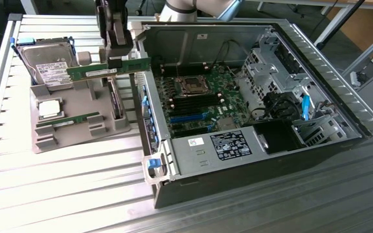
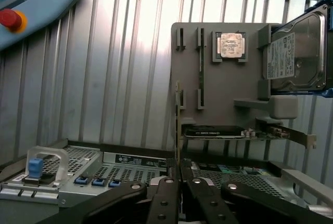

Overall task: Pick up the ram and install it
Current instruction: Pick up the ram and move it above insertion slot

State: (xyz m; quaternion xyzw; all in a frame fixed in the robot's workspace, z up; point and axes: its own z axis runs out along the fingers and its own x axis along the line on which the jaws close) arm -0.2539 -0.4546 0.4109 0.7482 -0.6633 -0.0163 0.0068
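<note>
Below the claw [image 1: 115, 63], which pinches the ram [image 1: 86, 73] in the air, lies the grey tray [image 1: 83, 138] on the surface [image 1: 57, 189], the open computer case [image 1: 193, 43] just beside.

Ram [image 1: 89, 73] middle behind end effector [image 1: 115, 63]; pendant [image 2: 31, 0] edge-cropped.

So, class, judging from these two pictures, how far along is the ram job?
Done: the ram is picked up and hangs above the tray.
In hand: the gripper is shut on it, beside the open case.
Left: the ram is not yet in the slots.
</note>
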